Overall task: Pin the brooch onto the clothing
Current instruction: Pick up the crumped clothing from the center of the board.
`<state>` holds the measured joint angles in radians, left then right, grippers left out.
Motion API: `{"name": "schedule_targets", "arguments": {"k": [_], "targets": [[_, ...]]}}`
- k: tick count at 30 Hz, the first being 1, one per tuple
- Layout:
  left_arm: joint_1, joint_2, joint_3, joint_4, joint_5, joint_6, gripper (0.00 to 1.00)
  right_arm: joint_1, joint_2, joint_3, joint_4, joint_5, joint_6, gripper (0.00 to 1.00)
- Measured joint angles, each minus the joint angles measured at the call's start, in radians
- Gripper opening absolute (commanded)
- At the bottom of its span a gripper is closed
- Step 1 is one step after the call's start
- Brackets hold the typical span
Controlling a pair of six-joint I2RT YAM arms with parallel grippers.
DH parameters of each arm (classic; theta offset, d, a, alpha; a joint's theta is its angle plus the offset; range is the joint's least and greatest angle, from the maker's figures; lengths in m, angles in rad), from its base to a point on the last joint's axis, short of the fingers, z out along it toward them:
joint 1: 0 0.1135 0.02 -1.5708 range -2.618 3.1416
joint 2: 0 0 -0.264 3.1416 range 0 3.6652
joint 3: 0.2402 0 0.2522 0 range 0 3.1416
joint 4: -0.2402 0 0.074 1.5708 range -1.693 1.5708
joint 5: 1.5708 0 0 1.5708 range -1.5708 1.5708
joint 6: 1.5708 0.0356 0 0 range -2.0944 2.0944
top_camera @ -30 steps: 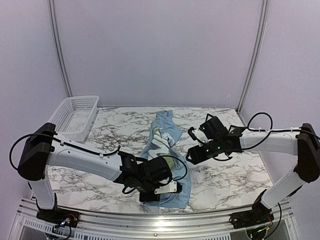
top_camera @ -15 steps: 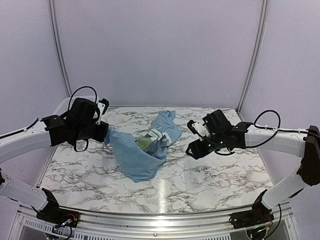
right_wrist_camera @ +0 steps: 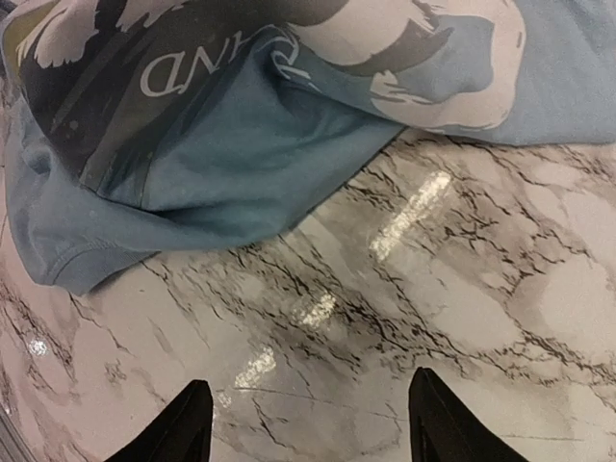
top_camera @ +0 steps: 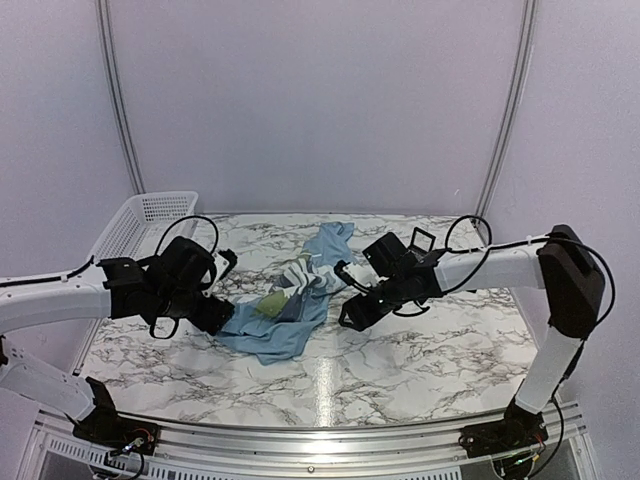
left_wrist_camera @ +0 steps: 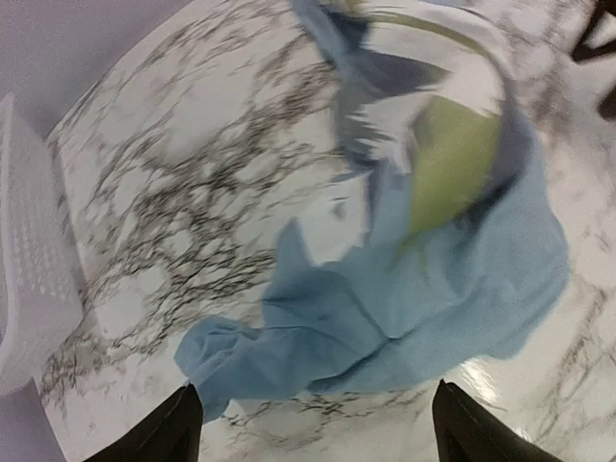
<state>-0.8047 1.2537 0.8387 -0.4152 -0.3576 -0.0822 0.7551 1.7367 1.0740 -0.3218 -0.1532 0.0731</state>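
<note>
The left tool (left_wrist_camera: pixel 313 423) and right tool (right_wrist_camera: pixel 313 423) gaped empty; the crumpled light blue T-shirt (left_wrist_camera: pixel 452 279) probably needed spreading flat on the marble desk (right_wrist_camera: pixel 462 289).

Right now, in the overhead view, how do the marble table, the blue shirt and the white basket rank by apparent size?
1. Marble table.
2. Blue shirt, bunched up.
3. White basket; the left arm hides part of it, so its place below the shirt is unsure.

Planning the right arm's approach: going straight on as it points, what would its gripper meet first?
Probably the bare grey-veined marble tabletop, just short of the crumpled light blue T-shirt; the right gripper, jaws open, angles down at it. Depth is unclear.
</note>
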Motion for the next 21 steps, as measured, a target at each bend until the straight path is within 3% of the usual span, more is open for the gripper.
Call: {"name": "schedule_targets", "arguments": {"k": [6,15,17,21], "targets": [[-0.254,0.068,-0.003,0.002,0.166,0.177,0.84,0.001,0.153,0.114,0.075,-0.09,0.005,0.64],[-0.275,0.377,0.056,-0.013,0.075,0.265,0.88,-0.02,0.336,0.274,0.101,-0.154,0.066,0.56],[-0.275,0.406,0.087,-0.013,0.039,0.274,0.88,-0.02,0.348,0.286,0.109,-0.161,0.082,0.48],[-0.274,0.443,0.121,-0.006,-0.011,0.285,0.84,-0.021,0.359,0.287,0.118,-0.19,0.109,0.23]]}}
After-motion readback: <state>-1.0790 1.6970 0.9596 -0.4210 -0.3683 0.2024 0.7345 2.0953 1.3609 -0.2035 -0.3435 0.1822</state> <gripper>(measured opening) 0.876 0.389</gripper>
